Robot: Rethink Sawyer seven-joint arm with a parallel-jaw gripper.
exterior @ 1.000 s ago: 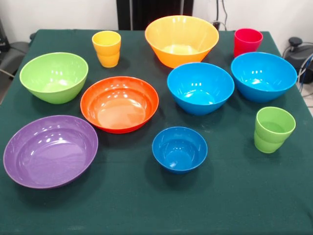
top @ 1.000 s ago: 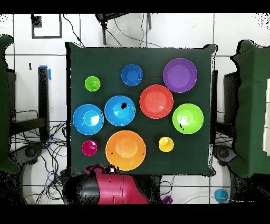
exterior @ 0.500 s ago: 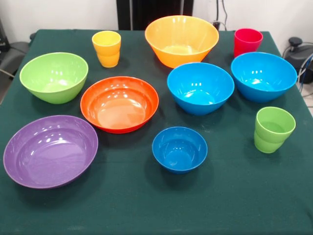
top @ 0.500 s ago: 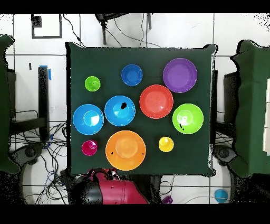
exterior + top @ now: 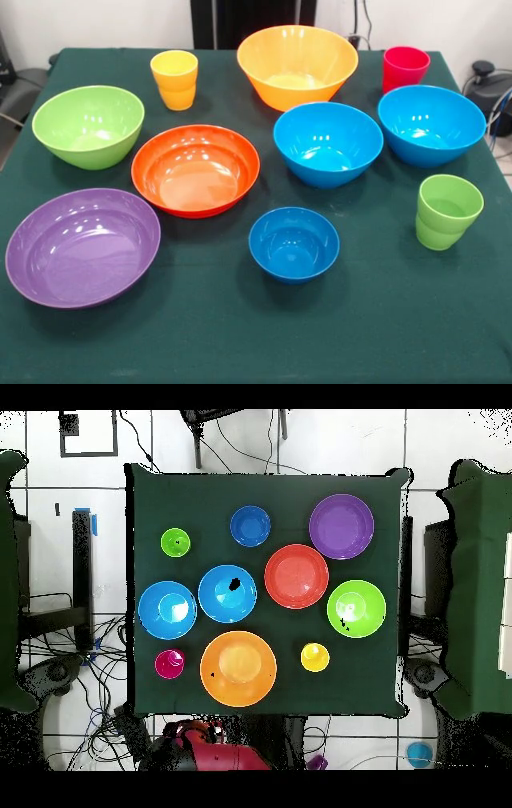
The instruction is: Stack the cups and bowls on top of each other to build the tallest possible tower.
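Seven bowls (image 5: 195, 169) and three cups (image 5: 174, 78) sit unmoved on the desk (image 5: 376, 320); the red arm (image 5: 205, 746) has retreated further, its gripper still in sight at the table's edge.

Purple bowl (image 5: 82, 246), red-pink cup (image 5: 404, 68), dark-green tablecloth (image 5: 240, 336)

I can't read any text, label, brand, number or sign in either view. The cups and bowls show plain glossy plastic with no markings I can make out, and the green tablecloth (image 5: 240, 336) is unprinted.
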